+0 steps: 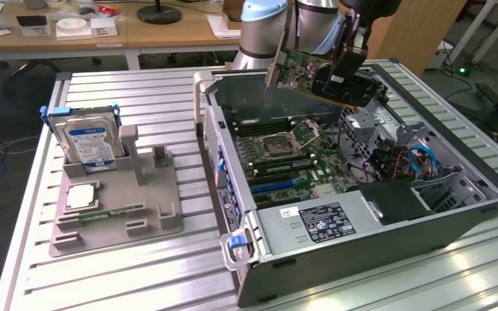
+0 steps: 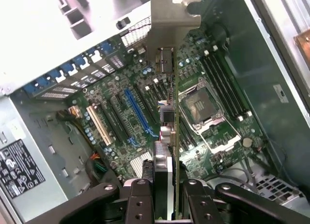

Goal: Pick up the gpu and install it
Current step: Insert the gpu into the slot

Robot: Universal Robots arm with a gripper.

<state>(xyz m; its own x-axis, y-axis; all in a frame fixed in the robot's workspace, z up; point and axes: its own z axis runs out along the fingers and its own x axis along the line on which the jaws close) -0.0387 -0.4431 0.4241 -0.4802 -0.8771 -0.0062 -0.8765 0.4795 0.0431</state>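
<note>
One card, the gpu (image 2: 175, 151), hangs edge-on pinched in the hand (image 2: 167, 204) above the open case (image 1: 336, 227), bracket leading, seemingly so it can line up with the board (image 2: 145, 112) slots below.
</note>
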